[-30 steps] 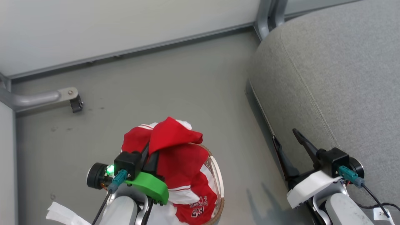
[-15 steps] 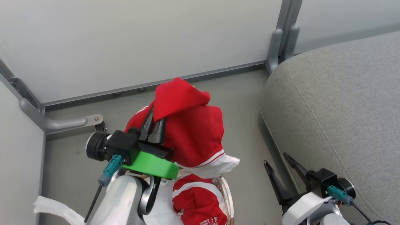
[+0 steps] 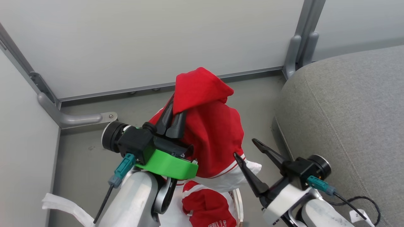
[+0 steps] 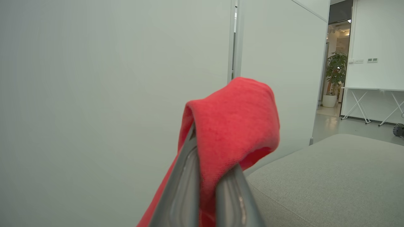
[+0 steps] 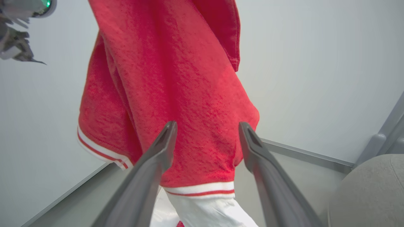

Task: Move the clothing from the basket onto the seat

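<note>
Above the basket (image 3: 239, 205), left gripper (image 3: 175, 117) clamped on a red garment (image 3: 214, 138), cloth hanging free in the air; right gripper (image 3: 244, 147) spread wide just beside its white-striped hem, gripping nothing; red jersey (image 3: 205, 209) lies in the basket; seat (image 3: 347, 126) off right

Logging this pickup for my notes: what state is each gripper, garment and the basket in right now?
Left gripper, shut on the red garment, held high.
Right gripper, open, near the garment's hem.
Red garment, hanging over the basket.
Jersey, crumpled in the basket.
</note>
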